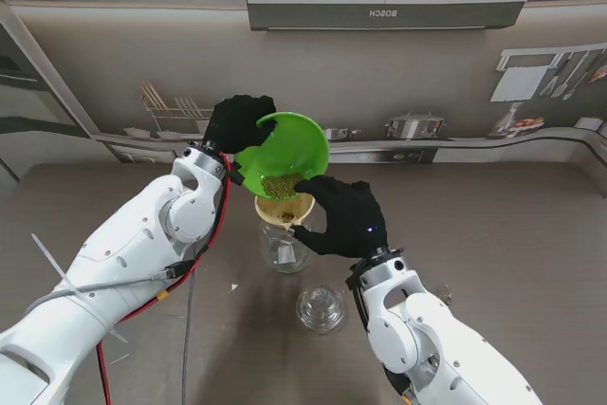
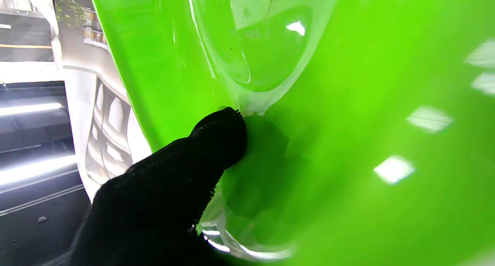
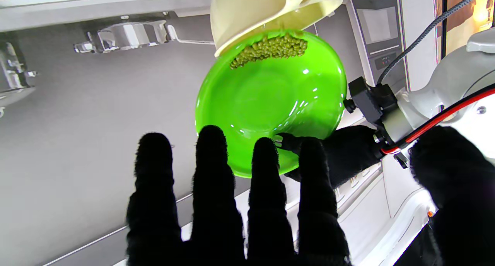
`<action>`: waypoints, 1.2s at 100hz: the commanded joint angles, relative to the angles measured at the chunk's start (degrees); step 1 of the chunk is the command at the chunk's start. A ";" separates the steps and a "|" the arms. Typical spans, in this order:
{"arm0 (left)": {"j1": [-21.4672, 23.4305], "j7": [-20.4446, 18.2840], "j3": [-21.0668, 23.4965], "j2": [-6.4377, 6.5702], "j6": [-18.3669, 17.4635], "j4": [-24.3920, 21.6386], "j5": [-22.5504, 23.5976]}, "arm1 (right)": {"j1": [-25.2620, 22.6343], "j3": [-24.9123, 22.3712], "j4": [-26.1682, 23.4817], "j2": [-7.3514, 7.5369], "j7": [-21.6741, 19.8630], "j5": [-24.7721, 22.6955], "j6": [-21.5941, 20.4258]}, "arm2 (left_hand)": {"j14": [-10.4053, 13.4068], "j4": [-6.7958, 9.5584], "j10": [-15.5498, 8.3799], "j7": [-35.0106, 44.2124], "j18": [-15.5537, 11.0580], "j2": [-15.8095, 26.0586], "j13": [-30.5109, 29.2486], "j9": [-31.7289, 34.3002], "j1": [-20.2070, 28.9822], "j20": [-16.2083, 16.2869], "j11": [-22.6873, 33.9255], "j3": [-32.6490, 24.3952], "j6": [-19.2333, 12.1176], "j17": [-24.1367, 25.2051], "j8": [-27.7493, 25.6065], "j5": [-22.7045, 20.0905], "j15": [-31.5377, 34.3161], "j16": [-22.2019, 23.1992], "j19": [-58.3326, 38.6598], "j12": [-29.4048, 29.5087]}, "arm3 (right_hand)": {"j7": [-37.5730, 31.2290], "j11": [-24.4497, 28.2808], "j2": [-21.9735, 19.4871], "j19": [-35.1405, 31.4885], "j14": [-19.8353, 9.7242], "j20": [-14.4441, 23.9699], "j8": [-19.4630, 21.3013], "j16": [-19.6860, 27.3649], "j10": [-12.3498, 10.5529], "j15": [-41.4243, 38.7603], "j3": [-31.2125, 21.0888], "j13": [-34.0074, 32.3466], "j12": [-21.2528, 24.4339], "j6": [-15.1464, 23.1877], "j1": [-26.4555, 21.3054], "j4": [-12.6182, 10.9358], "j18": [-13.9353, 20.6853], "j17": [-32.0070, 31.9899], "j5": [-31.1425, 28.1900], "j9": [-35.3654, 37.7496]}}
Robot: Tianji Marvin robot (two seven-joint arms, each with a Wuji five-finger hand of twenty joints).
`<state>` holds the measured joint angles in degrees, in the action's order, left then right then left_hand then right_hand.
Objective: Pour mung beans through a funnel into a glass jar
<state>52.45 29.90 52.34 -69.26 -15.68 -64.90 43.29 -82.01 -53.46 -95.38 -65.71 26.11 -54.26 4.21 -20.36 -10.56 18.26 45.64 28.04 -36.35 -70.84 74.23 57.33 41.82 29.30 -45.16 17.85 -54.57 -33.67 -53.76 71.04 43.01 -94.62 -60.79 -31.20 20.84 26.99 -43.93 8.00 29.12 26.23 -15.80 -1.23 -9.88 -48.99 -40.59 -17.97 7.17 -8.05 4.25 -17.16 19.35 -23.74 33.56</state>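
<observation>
Mung beans (image 1: 281, 186) are seen heaped at the lowered lip of a green bowl (image 1: 289, 149), which is tilted steeply over a cream funnel (image 1: 283, 210) seated in the mouth of a glass jar (image 1: 285, 246) at the middle of the table (image 1: 512, 234). Nearest to me in the stand view, a clear glass lid (image 1: 320, 308) is laid on the table just in front of the jar. The right hand (image 1: 343, 218) is held against the funnel's right side; whether it grips the rim cannot be told, and in the right wrist view its fingers (image 3: 210, 173) are shown straight and spread. Farther off, the bowl's far rim is clasped by the left hand (image 1: 237, 120). The left wrist view shows a gloved thumb (image 2: 222, 136) pressed against the bowl's glossy inside (image 2: 348, 123).
</observation>
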 commanded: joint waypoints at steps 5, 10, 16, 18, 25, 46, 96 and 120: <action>-0.64 0.33 0.08 0.09 -0.84 -0.08 0.98 | -0.08 0.21 -0.28 -0.22 -0.83 -0.26 0.26 | 0.74 0.35 0.06 7.60 -3.03 1.23 -1.65 2.75 3.49 -1.17 1.68 -8.18 -6.48 -2.64 -0.88 -1.73 2.54 -0.07 0.94 -0.54 | 0.66 -0.21 -1.30 1.00 -0.31 -0.90 -1.61 0.68 0.20 0.34 0.02 1.26 0.56 -0.29 2.43 -1.94 0.73 -0.86 1.44 -0.39; -0.68 0.86 -0.03 0.16 -1.10 0.02 1.53 | -0.06 0.22 -0.26 -0.22 -0.90 -0.23 0.29 | 0.90 0.29 0.06 7.80 -3.10 1.27 -1.66 2.74 3.45 -1.22 1.68 -8.18 -6.41 -2.65 -0.83 -1.63 2.55 -0.10 0.93 -0.54 | 0.64 -0.16 -1.28 0.97 -0.35 -0.91 -1.60 0.68 0.17 0.33 0.04 1.22 0.54 -0.31 2.45 -1.94 0.74 -0.81 1.39 -0.25; -0.80 1.47 -0.19 0.30 -1.52 0.20 2.38 | -0.02 0.21 -0.15 -0.20 -1.01 -0.19 0.24 | 0.99 0.24 0.06 7.91 -3.13 1.29 -1.66 2.74 3.37 -1.25 1.67 -8.14 -6.51 -2.65 -0.77 -1.57 2.55 -0.13 0.92 -0.52 | 0.68 -0.20 -1.29 1.00 -0.32 -0.94 -1.62 0.68 0.22 0.32 0.03 1.19 0.56 -0.33 2.45 -1.93 0.76 -0.89 1.48 -0.31; -0.84 1.62 -0.23 0.35 -1.65 0.23 2.62 | -0.01 0.20 -0.12 -0.19 -1.06 -0.19 0.24 | 1.01 0.24 0.06 7.93 -3.13 1.26 -1.67 2.74 3.40 -1.25 1.68 -8.16 -6.53 -2.65 -0.75 -1.54 2.55 -0.14 0.92 -0.52 | 0.69 -0.21 -1.32 1.00 -0.33 -0.94 -1.62 0.67 0.19 0.32 0.04 1.19 0.56 -0.27 2.47 -1.93 0.74 -0.88 1.49 -0.32; -0.90 2.06 -0.37 0.48 -2.01 0.26 3.32 | 0.00 0.17 -0.03 -0.18 -1.14 -0.18 0.25 | 1.09 0.19 0.05 8.16 -3.29 1.25 -1.67 2.74 3.35 -1.35 1.67 -8.17 -6.53 -2.74 -0.67 -1.43 2.56 -0.18 0.97 -0.51 | 0.69 -0.17 -1.30 0.98 -0.29 -0.96 -1.62 0.67 0.18 0.30 0.04 1.12 0.55 -0.33 2.46 -1.94 0.77 -0.85 1.47 -0.24; -1.44 3.44 -1.07 0.72 -2.58 0.78 5.03 | 0.05 0.20 0.05 -0.20 -1.18 -0.11 0.35 | 1.31 0.11 -0.16 8.53 -3.38 1.27 -1.68 2.70 3.29 -1.54 1.75 -8.23 -6.66 -2.89 -0.40 -1.23 2.60 -0.26 1.05 -0.56 | 0.67 -0.19 -1.39 0.93 -0.16 -0.99 -1.61 0.64 0.27 0.24 0.02 0.97 0.56 -0.43 2.47 -1.95 0.77 -0.85 1.47 -0.22; -2.28 6.15 -2.31 1.27 -3.47 1.68 8.22 | 0.03 0.18 -0.15 -0.15 -1.73 -0.05 0.63 | 1.81 -0.10 -0.48 9.63 -3.86 1.34 -1.70 2.52 3.17 -2.03 1.90 -8.25 -6.73 -3.05 0.35 -0.52 2.68 -0.53 1.06 -0.71 | 0.64 -0.19 -1.48 0.91 -0.31 -1.07 -1.61 0.54 0.22 0.13 0.03 0.76 0.57 -0.51 2.54 -1.97 0.75 -0.90 1.60 -0.06; -2.25 7.02 -2.57 1.58 -3.94 1.29 9.60 | -0.15 0.15 -0.24 -0.14 -1.83 0.04 0.70 | 1.90 -0.17 -0.48 9.93 -4.02 1.35 -1.69 2.53 3.11 -2.15 1.88 -8.19 -6.92 -3.09 0.55 -0.36 2.67 -0.61 0.99 -0.67 | 0.62 -0.22 -1.57 0.87 -0.30 -1.11 -1.61 0.51 0.10 0.10 0.02 0.61 0.58 -0.65 2.58 -1.98 0.80 -0.87 1.61 0.07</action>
<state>50.51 37.50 49.55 -67.82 -19.43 -62.74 52.46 -81.81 -53.40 -95.28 -65.70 25.10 -54.14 4.83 -19.36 -10.60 17.41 48.31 26.75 -36.35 -70.94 74.23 56.70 40.43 29.74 -45.87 17.20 -54.77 -31.84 -52.99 71.05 42.89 -94.41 -60.78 -31.20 20.84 26.97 -43.92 7.99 29.08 26.19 -15.80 -1.22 -9.88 -48.97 -40.59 -17.97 7.05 -7.45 3.72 -17.15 19.32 -23.74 33.59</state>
